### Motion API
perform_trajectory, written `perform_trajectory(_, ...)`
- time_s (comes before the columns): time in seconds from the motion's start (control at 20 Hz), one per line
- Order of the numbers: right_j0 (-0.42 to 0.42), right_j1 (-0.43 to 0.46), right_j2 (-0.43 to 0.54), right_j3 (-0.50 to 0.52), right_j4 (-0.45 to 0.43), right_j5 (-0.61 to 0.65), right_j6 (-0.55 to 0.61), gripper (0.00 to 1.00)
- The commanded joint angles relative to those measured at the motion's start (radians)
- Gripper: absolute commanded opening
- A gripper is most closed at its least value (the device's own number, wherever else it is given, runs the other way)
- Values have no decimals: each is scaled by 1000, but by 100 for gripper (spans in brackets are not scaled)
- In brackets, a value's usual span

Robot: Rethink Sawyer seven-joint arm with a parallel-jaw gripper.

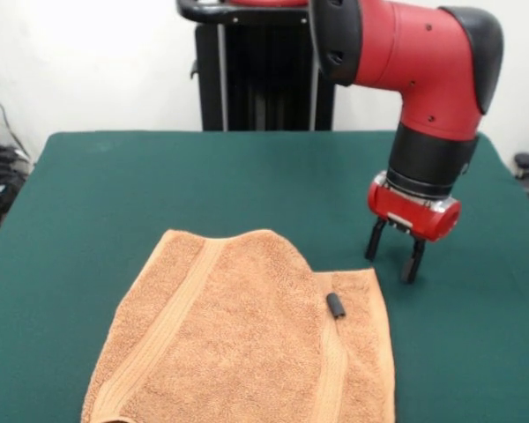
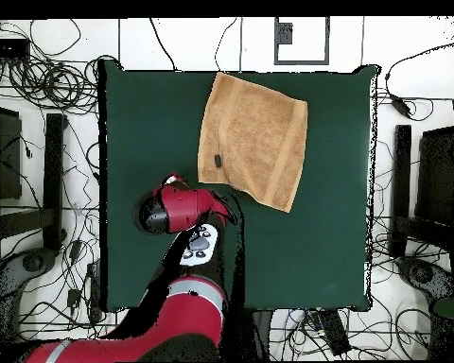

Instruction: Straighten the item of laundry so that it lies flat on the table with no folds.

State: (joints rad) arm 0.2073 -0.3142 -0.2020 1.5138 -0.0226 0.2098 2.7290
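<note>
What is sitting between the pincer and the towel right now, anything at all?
Nothing visible. The pincer hangs open over bare table just beyond the towel, near its folded corner. A small dark object lies on the towel itself, not in the gap.

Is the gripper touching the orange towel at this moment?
Apart. In the front view the open gripper stands beyond the towel, with bare green table showing between its fingertips and the towel's edge.

The table (image 1: pixel 115 194) lies bare on every side of the towel (image 1: pixel 247 344). Just beside the towel's corner, the gripper (image 1: pixel 394 256) and red arm (image 1: pixel 423 79) stand as the only obstruction.
</note>
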Motion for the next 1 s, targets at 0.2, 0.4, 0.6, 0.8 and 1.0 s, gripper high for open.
perform_trajectory(0.2,14,51,8,50,23,94,83,100)
perform_trajectory(0.4,17,97,-68,-40,-3,131,49,100)
perform_trajectory(0.6,-25,147,-91,-114,-35,91,1,100)
perform_trajectory(0.8,-50,200,-87,-176,-31,32,2,100)
perform_trajectory(1.0,-55,223,-74,-203,-24,25,13,100)
